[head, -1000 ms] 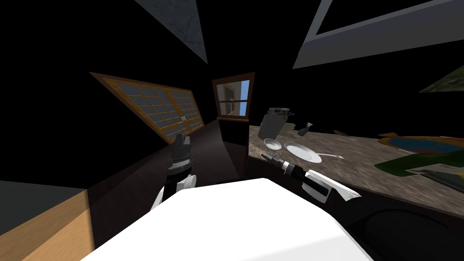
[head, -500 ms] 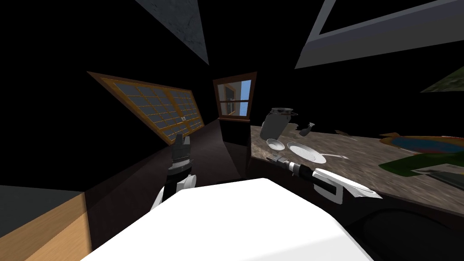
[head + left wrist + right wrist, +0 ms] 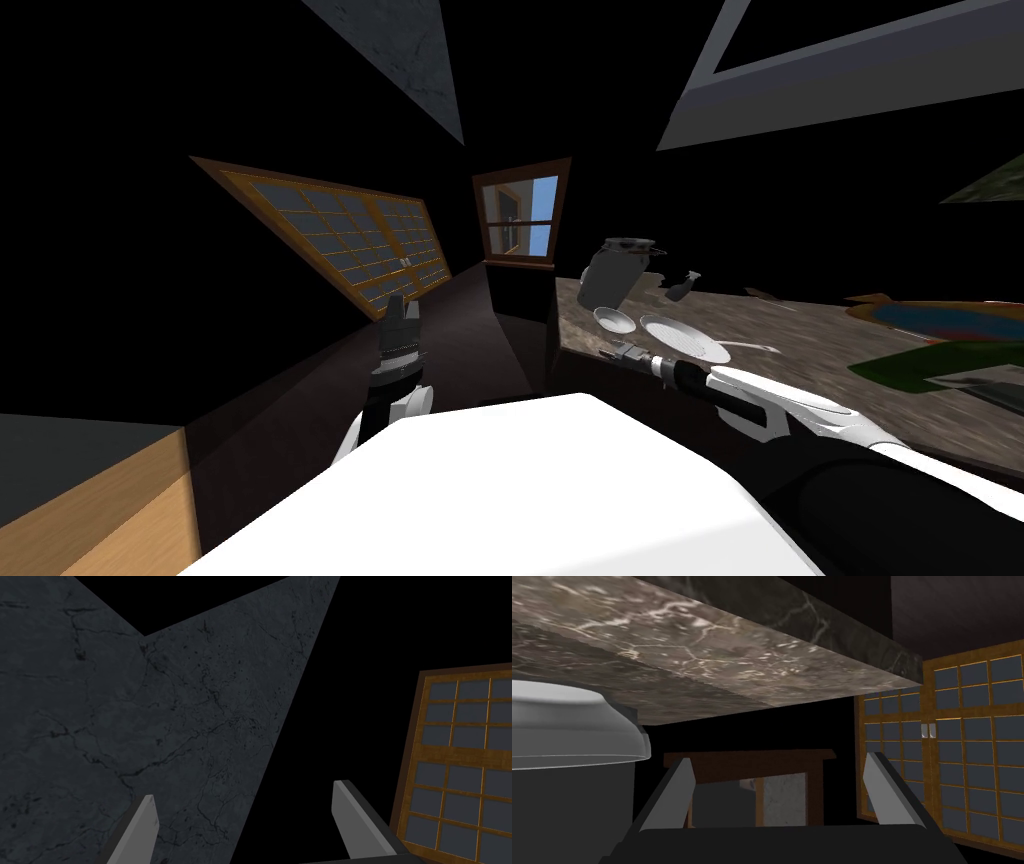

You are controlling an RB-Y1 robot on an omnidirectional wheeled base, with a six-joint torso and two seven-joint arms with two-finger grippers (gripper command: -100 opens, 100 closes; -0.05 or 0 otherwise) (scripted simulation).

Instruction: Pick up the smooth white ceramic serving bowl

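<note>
Right gripper (image 3: 609, 349), spread, hovers beside the small round white bowl (image 3: 613, 320) on the brown marbled counter (image 3: 800, 332), likely aligning a rim grasp. Left gripper (image 3: 242, 798) idles, spread.

Bowl (image 3: 614, 320): small, white, smooth, shallow. Upright near the corner of the marbled brown counter (image 3: 790, 325), just in front of a grey jug (image 3: 608, 278) and beside a wider white dish (image 3: 683, 338).
</note>
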